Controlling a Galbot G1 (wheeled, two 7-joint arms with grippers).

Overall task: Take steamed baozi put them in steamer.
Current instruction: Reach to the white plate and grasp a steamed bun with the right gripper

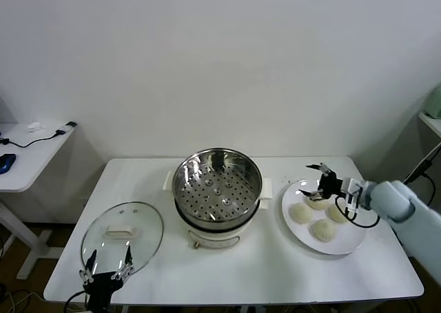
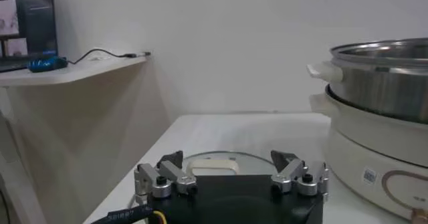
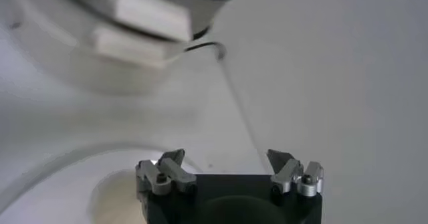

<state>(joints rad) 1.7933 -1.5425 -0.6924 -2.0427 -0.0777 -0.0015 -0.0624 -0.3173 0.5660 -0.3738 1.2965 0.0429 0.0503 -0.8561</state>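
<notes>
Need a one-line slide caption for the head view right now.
Right gripper, fingers open, poised over four steamed baozi on the plate; steamer empty, left gripper parked by the glass lid.

head view high; wrist views low, steamer [image 1: 218, 189] shared

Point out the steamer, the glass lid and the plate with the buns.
steamer [image 1: 217, 185]: head view, on the perforated bottom of the steel basket.
glass lid [image 1: 141, 220]: head view, on the clear glass beside its white handle.
plate [image 1: 348, 244]: head view, on the bare rim nearest the table's front edge.
</notes>
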